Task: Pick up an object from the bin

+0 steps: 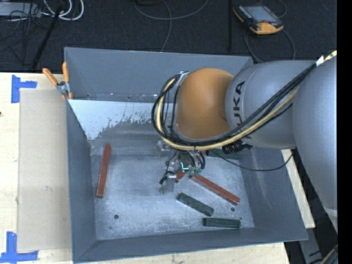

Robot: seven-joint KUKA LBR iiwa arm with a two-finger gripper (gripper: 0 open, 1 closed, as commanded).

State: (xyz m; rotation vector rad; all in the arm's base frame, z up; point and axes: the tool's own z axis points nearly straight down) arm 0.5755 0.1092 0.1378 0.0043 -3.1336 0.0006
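Camera view: the gripper [175, 176] hangs over the upper-left end of a red stick [217, 189], centre-right in the bin [132, 209] — likely light and stiff, best pinched across its width. Open or closed — cannot tell.

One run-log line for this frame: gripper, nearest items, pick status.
gripper: low over bin centre | nearest: red bar at view-right, dark green bar lower-right | grasp: none visible | pick: not done
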